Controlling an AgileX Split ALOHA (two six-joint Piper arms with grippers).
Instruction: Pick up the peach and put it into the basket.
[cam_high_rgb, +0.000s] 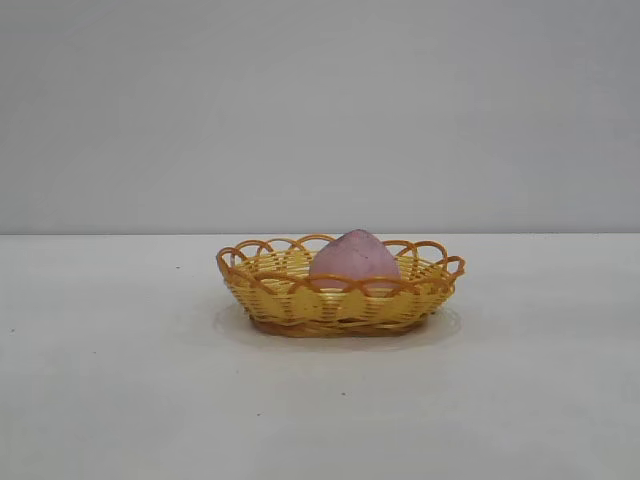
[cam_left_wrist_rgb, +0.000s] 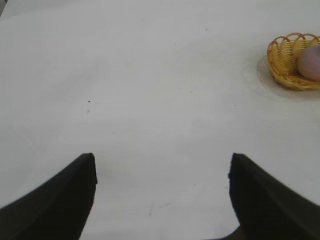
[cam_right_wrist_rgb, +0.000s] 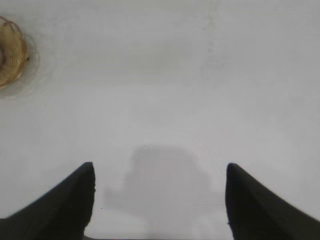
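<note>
The dusty pink peach (cam_high_rgb: 354, 260) lies inside the yellow wicker basket (cam_high_rgb: 262, 290) in the middle of the white table, its pointed top above the orange looped rim. In the left wrist view the basket (cam_left_wrist_rgb: 284, 62) with the peach (cam_left_wrist_rgb: 311, 62) shows far off at the picture's edge. My left gripper (cam_left_wrist_rgb: 161, 160) hangs open over bare table, nothing between its dark fingers. My right gripper (cam_right_wrist_rgb: 159, 169) is open too, over bare table, with the basket's rim (cam_right_wrist_rgb: 11, 57) far off at the edge. Neither arm shows in the exterior view.
The white table (cam_high_rgb: 120, 380) stretches wide on all sides of the basket, with a plain grey wall (cam_high_rgb: 320, 110) behind. A few small dark specks (cam_left_wrist_rgb: 89, 101) mark the tabletop. My right gripper's shadow (cam_right_wrist_rgb: 160, 185) falls on the surface under it.
</note>
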